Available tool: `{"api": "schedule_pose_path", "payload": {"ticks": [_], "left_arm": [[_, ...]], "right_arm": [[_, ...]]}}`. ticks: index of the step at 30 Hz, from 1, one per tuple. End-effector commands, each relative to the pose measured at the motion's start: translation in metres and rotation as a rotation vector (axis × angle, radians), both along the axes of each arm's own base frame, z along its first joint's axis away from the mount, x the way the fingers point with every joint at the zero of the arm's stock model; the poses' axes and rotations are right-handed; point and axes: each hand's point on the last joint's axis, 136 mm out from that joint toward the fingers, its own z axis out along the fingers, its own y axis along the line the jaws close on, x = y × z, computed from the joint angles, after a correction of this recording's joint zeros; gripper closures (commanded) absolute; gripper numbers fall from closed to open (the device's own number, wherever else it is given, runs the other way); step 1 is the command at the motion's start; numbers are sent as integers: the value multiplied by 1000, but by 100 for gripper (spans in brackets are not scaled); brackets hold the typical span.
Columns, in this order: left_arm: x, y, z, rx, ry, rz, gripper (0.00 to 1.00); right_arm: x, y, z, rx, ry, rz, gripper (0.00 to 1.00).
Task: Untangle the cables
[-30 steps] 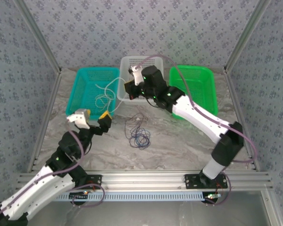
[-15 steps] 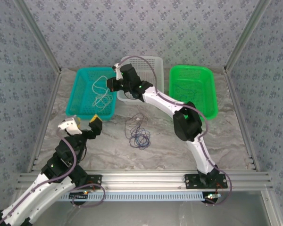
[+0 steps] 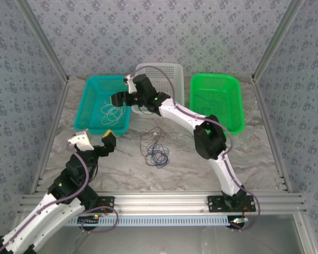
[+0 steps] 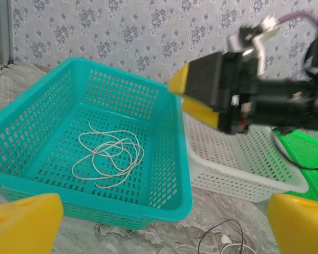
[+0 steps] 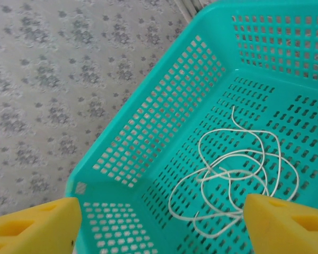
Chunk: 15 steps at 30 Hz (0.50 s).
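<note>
- The right jaws (image 5: 159,227) stood wide over the white cable (image 5: 233,180), which lay sorted in the blue-green basket (image 5: 148,137).
- The left jaws (image 3: 94,140) stood wide, ready; the dark cables (image 3: 155,151) lay tangled near them.

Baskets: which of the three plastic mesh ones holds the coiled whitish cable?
The teal plastic mesh basket, leftmost of the row; the thin whitish cable lies looped on its floor.
</note>
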Motion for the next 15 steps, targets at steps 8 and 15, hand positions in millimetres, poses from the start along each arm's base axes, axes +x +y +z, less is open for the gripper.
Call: {"api": "schedule_pose_path", "payload": {"ticks": [8,15], "left_arm": [[15,-30,-6,-4,38,-89,1],[26,-43,-16,1,107,-137,1]], "right_arm": [[-100,-133,-8,-291,-120,-36,31],[-160,-218,-94,-618,-126,53,32]]}}
